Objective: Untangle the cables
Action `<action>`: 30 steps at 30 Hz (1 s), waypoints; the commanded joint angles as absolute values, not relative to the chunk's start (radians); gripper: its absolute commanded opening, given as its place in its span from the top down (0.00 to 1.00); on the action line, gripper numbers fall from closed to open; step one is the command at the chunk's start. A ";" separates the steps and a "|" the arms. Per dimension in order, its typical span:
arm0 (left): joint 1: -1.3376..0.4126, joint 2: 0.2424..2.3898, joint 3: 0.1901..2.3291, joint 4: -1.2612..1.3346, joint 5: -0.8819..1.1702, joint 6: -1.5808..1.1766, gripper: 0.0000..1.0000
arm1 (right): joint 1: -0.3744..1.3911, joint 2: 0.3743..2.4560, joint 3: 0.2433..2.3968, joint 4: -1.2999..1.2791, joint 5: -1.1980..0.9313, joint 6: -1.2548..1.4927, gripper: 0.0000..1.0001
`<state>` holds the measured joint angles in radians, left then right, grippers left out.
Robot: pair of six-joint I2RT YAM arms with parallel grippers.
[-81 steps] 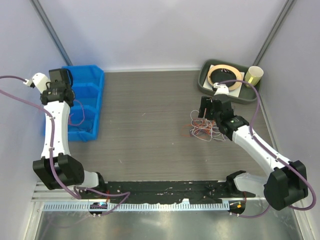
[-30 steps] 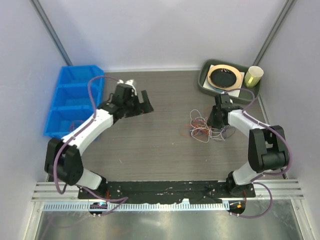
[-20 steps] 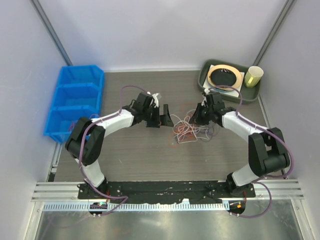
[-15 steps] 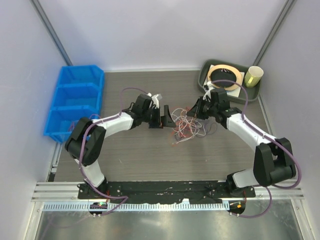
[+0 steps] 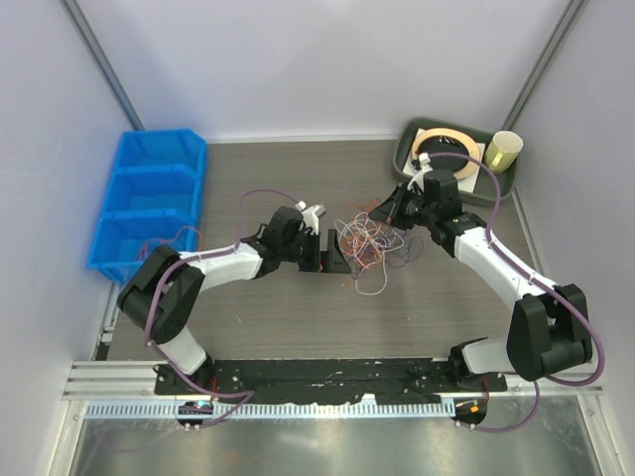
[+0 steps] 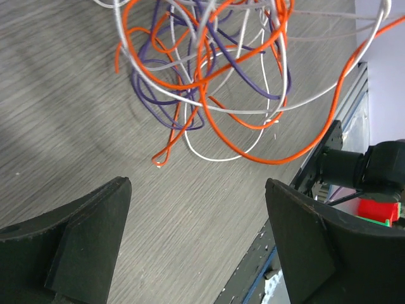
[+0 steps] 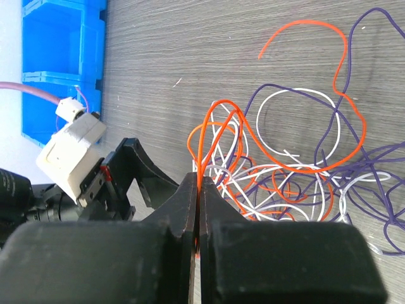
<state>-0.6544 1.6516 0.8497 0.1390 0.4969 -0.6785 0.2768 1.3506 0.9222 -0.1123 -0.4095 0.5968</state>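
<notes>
The cables (image 5: 365,243) form a loose tangle of orange, white and purple wires at mid-table. My right gripper (image 7: 198,183) is shut on an orange cable (image 7: 201,139) at the tangle's back right edge, and that strand rises out of the heap (image 7: 285,171) into the closed jaws. In the top view the right gripper (image 5: 383,210) sits just right of the tangle. My left gripper (image 5: 337,251) faces the tangle's left side, open wide. In the left wrist view its fingers (image 6: 88,228) frame bare table, and the cables (image 6: 209,82) lie just beyond the gripper (image 6: 197,185).
A blue three-compartment bin (image 5: 149,208) stands at the left edge. At the back right a dark green tray (image 5: 409,164) holds a tape roll (image 5: 446,149), with a yellow cup (image 5: 503,151) beside it. The left gripper body (image 7: 126,171) shows in the right wrist view.
The left arm swung from the blue bin across to the tangle's left side. The right gripper shut on an orange cable and dragged the tangle leftward.
</notes>
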 commanded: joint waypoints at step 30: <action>-0.448 1.264 0.940 -0.469 -0.414 -0.734 1.00 | 0.037 1.341 0.985 -0.445 0.342 0.482 0.99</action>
